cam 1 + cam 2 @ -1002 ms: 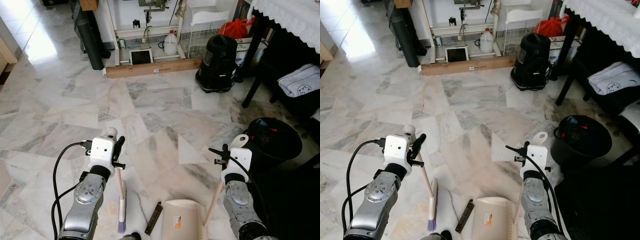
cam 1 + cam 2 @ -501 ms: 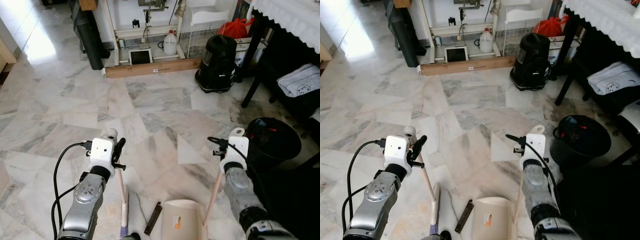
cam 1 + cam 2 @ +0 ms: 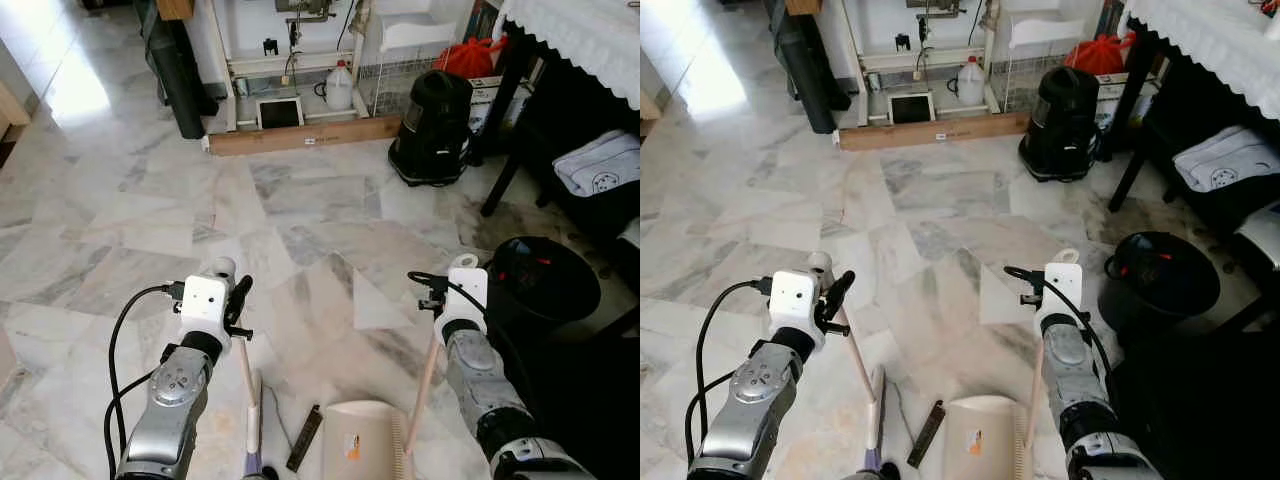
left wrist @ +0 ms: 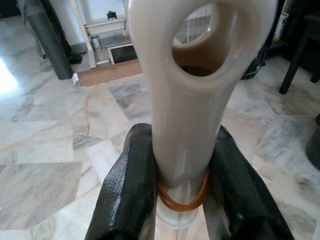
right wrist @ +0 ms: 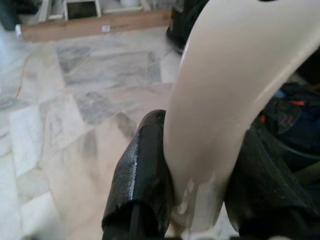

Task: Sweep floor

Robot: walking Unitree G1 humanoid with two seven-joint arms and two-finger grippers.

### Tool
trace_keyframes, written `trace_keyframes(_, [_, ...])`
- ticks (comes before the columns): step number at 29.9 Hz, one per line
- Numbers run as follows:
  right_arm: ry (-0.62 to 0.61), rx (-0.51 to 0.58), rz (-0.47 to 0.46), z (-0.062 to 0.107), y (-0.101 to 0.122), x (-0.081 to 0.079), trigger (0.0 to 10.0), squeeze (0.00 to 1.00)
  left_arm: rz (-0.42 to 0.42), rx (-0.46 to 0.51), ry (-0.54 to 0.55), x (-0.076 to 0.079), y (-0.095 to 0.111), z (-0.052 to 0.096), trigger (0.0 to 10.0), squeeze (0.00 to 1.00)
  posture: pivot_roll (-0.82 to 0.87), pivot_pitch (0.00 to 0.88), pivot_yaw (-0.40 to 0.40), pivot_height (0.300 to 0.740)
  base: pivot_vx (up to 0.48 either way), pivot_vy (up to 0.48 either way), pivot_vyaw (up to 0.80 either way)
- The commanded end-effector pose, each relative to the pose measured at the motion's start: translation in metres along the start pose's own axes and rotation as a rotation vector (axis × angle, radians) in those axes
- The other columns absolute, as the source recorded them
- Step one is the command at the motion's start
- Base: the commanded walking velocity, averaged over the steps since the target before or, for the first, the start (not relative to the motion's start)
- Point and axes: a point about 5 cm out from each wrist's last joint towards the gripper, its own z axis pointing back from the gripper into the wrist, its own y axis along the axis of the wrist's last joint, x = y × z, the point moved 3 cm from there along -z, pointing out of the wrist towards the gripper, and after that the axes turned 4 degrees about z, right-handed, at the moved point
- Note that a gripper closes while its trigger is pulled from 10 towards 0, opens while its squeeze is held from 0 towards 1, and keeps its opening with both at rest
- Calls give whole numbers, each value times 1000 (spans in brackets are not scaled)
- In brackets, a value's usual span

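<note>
— Cream plastic in both grips: the left gripper [image 4: 182,200] is clamped on the broom handle [image 3: 243,372], the right gripper [image 5: 200,200] on the dustpan handle [image 3: 427,385]. Any change?

— The broom head [image 3: 254,450] has slid from 7 o'clock towards 6, closer to the dustpan [image 3: 362,445]; the right arm has swung inward. I judge a sweeping stroke is closing on the pan.

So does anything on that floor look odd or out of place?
A small dark flat strip lies loose and askew on the marble floor, between the broom and the dustpan. I can't tell what it is.
</note>
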Motion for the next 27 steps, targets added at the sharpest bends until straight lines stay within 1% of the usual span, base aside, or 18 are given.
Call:
trace_keyframes(1, [-32,-30,-28,8,-15,3,10000,0,-8,29,3,-2,8,-1,10000,0,96,178,46,740,0,0,0])
trace_keyframes(5, [-54,56,-35,6,2,8,10000,0,-7,32,0,-2,9,-1,10000,0,93,176,47,740,0,0,0])
trace_keyframes(9, [-71,166,-15,6,23,12,10000,0,-8,32,-6,-2,9,-2,10000,0,93,174,48,740,0,0,0])
trace_keyframes(10, [-71,166,-15,6,23,12,10000,0,-8,32,-6,-2,9,-2,10000,0,93,174,48,740,0,0,0])
trace_keyframes(11, [-67,200,-17,6,31,12,10000,0,-8,33,-8,-1,9,-3,10000,0,93,174,48,740,0,0,0])
trace_keyframes(14, [-64,231,-6,7,36,11,10000,0,-8,34,-9,-1,9,-3,10000,0,91,173,49,740,0,0,0])
trace_keyframes(19, [-48,237,22,9,34,9,10000,0,-7,33,-11,-1,9,-2,10000,0,91,172,49,740,0,0,0])
trace_keyframes(22, [-32,226,56,10,28,6,10000,0,-5,29,-15,0,8,-2,10000,0,91,172,49,740,0,0,0])
trace_keyframes(24, [-9,200,85,12,20,2,10000,0,-6,17,-26,1,6,-3,10000,0,94,174,49,740,0,0,0])
trace_keyframes(25, [2,180,92,13,14,1,10000,0,-10,7,-33,2,5,-3,10000,0,94,174,48,740,0,0,0])
trace_keyframes(27, [6,170,95,14,10,-1,10000,0,-10,-2,-40,3,3,-3,10000,0,96,174,49,740,0,0,0])
